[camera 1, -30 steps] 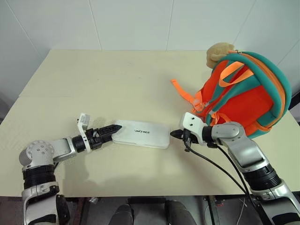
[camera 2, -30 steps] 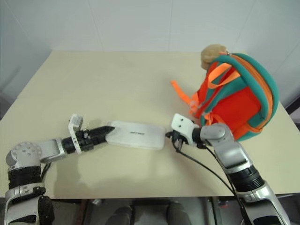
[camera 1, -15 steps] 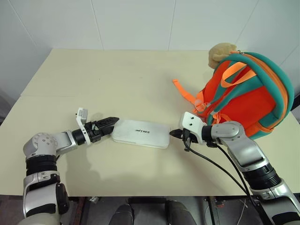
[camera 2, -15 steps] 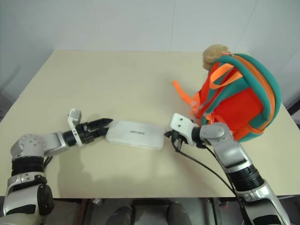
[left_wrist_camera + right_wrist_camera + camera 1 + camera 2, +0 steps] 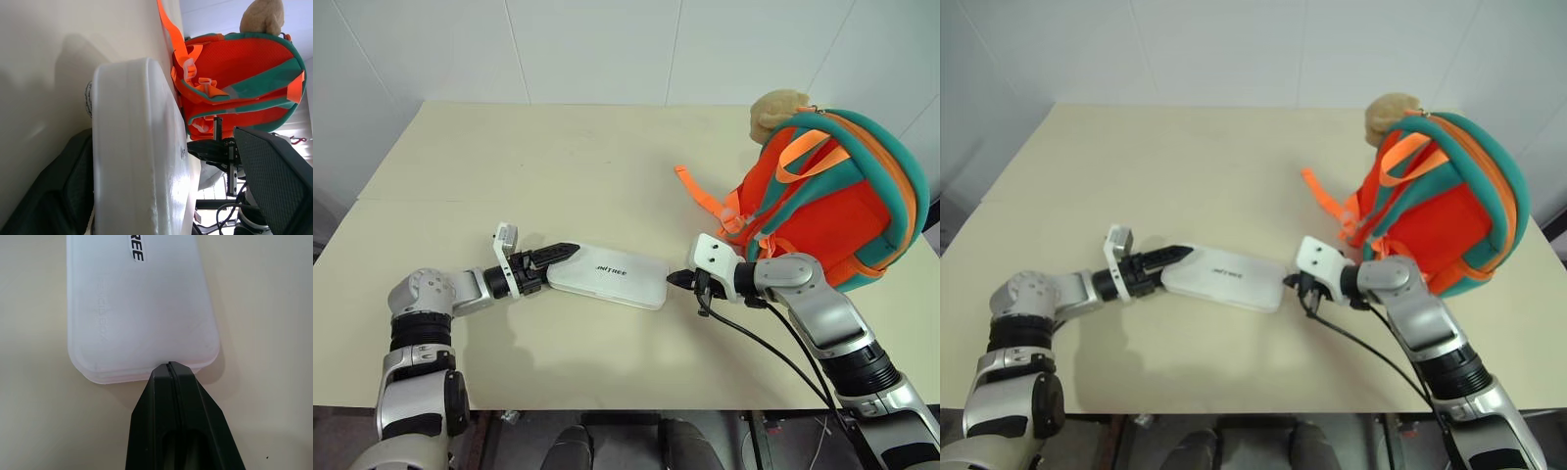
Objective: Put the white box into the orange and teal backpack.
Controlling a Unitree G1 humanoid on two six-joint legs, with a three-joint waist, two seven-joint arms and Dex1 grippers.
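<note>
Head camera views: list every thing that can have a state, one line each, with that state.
white box: lying flat on the table, lid shut, not in the backpack.
orange and teal backpack: standing upright on the table, plush toy at its top.
left gripper: jaws open, straddling the box's end.
right gripper: jaws shut, tip at the box's other end.

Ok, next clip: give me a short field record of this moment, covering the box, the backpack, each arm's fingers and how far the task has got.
white box: lies flat on the table, between the two arms, lettering up
orange and teal backpack: stands at the table's right side, plush toy at its top
left gripper: fingers open, one on either side of the box's left end
right gripper: fingers shut, tips at the box's right end
task stage: box not lifted, not yet in the backpack
</note>
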